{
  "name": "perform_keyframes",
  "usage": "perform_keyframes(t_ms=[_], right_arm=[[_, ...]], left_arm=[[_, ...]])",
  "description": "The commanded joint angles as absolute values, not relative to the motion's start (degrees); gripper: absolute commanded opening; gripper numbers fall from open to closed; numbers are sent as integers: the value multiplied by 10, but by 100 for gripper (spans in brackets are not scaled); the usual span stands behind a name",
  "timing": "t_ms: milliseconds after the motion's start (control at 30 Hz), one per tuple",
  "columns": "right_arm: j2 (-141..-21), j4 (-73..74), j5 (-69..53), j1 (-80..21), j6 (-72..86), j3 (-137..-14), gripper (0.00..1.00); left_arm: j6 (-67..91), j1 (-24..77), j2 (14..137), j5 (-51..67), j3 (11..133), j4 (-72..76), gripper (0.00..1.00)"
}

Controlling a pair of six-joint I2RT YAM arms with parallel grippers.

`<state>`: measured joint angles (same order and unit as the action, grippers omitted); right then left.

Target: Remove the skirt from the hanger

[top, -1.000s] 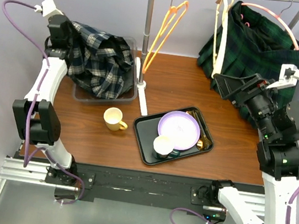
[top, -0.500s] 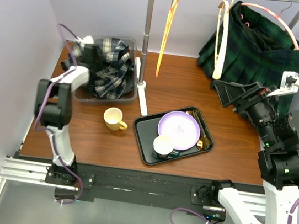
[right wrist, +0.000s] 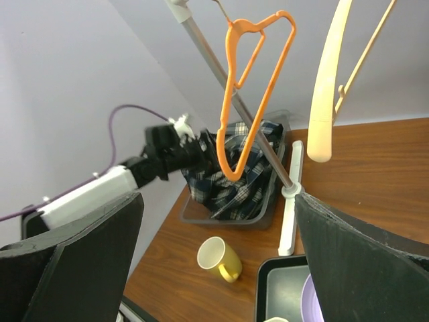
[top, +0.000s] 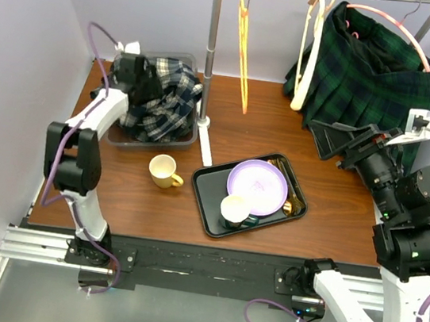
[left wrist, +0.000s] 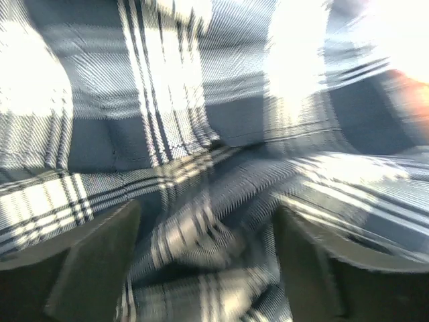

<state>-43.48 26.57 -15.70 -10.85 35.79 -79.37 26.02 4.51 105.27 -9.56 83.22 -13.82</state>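
Note:
A blue-and-white plaid skirt point(top: 167, 102) lies heaped in the grey bin point(top: 149, 142) at the back left. My left gripper point(top: 142, 79) sits low over it, open. In the left wrist view the plaid skirt point(left wrist: 167, 100) fills the blurred picture and bunches between the spread fingers of the left gripper point(left wrist: 204, 235). An orange hanger point(top: 244, 53) hangs bare on the rail; the right wrist view shows the orange hanger point(right wrist: 258, 87) in front of the bin. My right gripper point(top: 326, 141) is open in the air at the right, empty; its fingers frame the right wrist view point(right wrist: 218, 201).
A dark green plaid skirt point(top: 371, 79) hangs at the rail's right end behind a cream hanger point(top: 309, 62). The rack pole point(top: 209, 64) stands beside the bin. A yellow mug point(top: 165, 172) lies on the table. A black tray point(top: 208, 200) holds a purple plate point(top: 258, 185) and a cup point(top: 234, 209).
My left gripper came down to the bin and opened, letting go of the plaid skirt, which now lies in the bin. The orange hanger swings free. The right arm hardly moved.

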Motion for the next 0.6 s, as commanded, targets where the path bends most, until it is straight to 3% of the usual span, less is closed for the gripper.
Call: perform_keyframes(t_ms=[0,67,167,400,567], right_arm=[[-427,261,-150,-112,350,-795,99],[-425,262,-149,-112,348,-795,99],[-423,266,-144,-117,345,-799,99],[-419,266,-143,-124,343,-798,99],[-417,266,-147,-125,344,-802,99]], left_arm=[[215,33,977,-97,936,-185,93],[212,16,970,-106,948,-199,97],[234,-51,960,-77,923,-200,97],[336,-205,928,142,744,-28,93],[348,-227,981,185,722,32,94]])
